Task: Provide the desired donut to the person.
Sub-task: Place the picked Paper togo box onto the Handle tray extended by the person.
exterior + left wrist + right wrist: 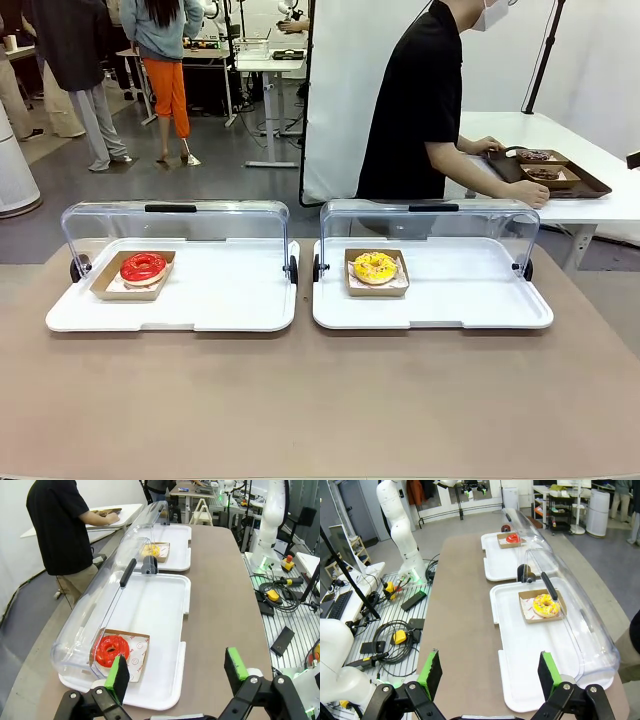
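Note:
A red-glazed donut [143, 267] sits in a brown paper box on the left white tray [220, 300], under its raised clear lid; my left gripper [177, 672] hovers open above and beside this red donut [111, 650]. A yellow sprinkled donut [375, 267] lies in a box on the right tray [470, 295]. My right gripper [490, 672] hangs open over the table edge, short of the yellow donut [546, 605]. The person [425, 100] in a black top stands at the far side, turned away, hands on a brown tray [590, 185] at a side table.
Both clear lids [175, 225] are swung up at the trays' far edges. The brown tabletop [320, 400] in front of the trays is bare. Other people walk in the background at the left. Cables and boxes lie on a slatted metal platform beside the table [395, 635].

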Tool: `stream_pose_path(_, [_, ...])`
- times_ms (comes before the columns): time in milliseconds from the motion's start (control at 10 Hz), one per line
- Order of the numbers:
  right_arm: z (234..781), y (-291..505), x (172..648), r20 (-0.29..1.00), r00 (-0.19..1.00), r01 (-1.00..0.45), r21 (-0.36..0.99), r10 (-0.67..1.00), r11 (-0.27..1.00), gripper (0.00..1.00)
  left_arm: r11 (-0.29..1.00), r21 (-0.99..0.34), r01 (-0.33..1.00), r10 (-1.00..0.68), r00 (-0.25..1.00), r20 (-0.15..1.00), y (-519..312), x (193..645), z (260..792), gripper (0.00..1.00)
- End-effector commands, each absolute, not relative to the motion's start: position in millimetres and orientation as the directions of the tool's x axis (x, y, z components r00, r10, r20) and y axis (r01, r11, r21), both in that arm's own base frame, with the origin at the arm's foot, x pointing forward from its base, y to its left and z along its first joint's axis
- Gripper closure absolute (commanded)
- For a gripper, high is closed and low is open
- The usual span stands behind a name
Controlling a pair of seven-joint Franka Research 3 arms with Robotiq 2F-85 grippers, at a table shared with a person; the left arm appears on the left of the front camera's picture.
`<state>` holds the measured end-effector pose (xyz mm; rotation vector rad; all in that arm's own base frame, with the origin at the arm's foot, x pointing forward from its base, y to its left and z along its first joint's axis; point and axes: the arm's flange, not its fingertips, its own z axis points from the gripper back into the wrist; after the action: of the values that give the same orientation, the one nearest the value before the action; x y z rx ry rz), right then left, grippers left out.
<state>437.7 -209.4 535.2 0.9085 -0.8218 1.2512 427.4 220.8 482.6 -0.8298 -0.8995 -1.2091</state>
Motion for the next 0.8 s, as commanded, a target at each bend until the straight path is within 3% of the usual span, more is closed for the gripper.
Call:
stream_pose_path(0, [534.4, -206.6, 437.9, 0.903, 0.137, -0.990, 0.111, 0.407, 0.088, 0.00, 0.158, -0.045, 0.986, -0.404, 0.106, 0.909, 222.2, 426.7, 483.6, 0.00])
stream_pose_path(700, [534.4, -206.6, 437.9, 0.903, 0.137, -0.990, 0.111, 0.407, 0.088, 0.00, 0.158, -0.045, 0.986, -0.404, 0.106, 0.909, 222.2, 426.7, 483.6, 0.00])
